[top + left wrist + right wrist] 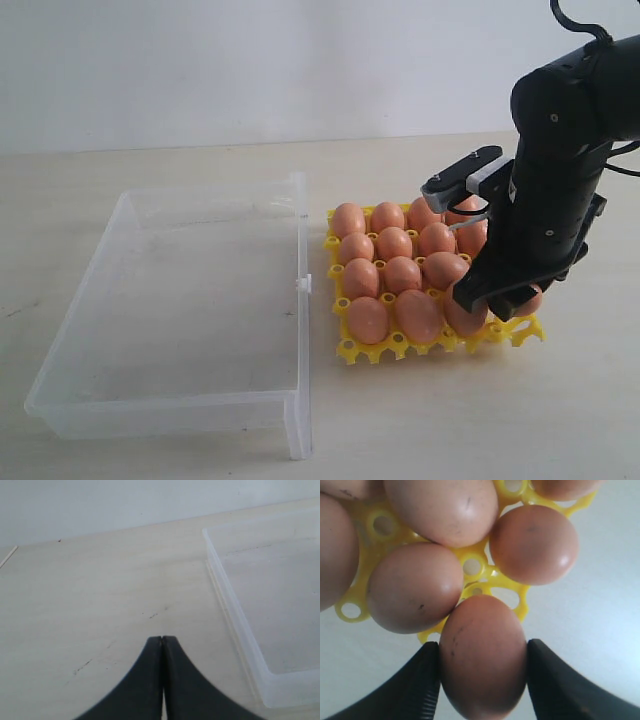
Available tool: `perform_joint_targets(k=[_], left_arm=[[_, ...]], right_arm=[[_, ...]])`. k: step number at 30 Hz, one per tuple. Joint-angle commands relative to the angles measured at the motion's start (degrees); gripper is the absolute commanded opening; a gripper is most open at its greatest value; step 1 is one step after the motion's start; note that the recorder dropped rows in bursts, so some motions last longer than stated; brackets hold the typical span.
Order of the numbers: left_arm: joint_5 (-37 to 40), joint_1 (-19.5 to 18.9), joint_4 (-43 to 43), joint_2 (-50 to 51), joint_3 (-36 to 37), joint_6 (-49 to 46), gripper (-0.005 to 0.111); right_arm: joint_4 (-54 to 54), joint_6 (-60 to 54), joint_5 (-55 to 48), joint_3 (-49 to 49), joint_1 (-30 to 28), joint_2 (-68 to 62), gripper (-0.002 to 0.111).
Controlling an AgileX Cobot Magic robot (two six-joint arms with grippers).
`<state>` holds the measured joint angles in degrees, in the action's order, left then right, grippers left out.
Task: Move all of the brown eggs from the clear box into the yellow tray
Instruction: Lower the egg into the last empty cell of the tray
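My right tool (482,656) grips one brown egg (481,630), jaws spread wide around it, at a corner of the yellow tray (346,351). The other brown eggs (394,243) fill the tray and the clear box (299,230) looks empty, so I judge this the last. My left tool (162,642) is closed, empty, above the tabletop (100,600).

Lab-style robot bench (probably): pale wooden tabletop (450,420), plain white wall (250,60)
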<state>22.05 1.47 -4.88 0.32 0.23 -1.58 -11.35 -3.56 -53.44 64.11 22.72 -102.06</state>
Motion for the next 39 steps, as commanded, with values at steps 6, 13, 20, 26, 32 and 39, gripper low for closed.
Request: perform_joint_targets(k=[6, 13, 20, 26, 32, 39], left_arm=[[-0.4, 0.3, 0.3, -0.3, -0.2, 0.1, 0.000], [-0.4, 0.3, 0.3, -0.3, -0.2, 0.1, 0.000], [-0.4, 0.3, 0.3, -0.3, -0.2, 0.1, 0.000], [-0.4, 0.3, 0.3, -0.3, -0.2, 0.1, 0.000], [-0.4, 0.3, 0.3, -0.3, -0.2, 0.1, 0.000], [-0.4, 0.3, 0.3, -0.3, -0.2, 0.1, 0.000]], right_arm=[[0.9, 0.5, 1.0, 0.5, -0.2, 0.0, 0.019], [0.9, 0.6, 1.3, 0.5, -0.2, 0.0, 0.033], [0.9, 0.7, 1.7, 0.5, -0.2, 0.0, 0.038], [1.1, 1.2, 1.7, 0.5, -0.2, 0.0, 0.044], [0.2, 2.3, -0.3, 0.2, -0.2, 0.0, 0.044], [0.3, 2.7, 0.0, 0.2, -0.2, 0.0, 0.044]])
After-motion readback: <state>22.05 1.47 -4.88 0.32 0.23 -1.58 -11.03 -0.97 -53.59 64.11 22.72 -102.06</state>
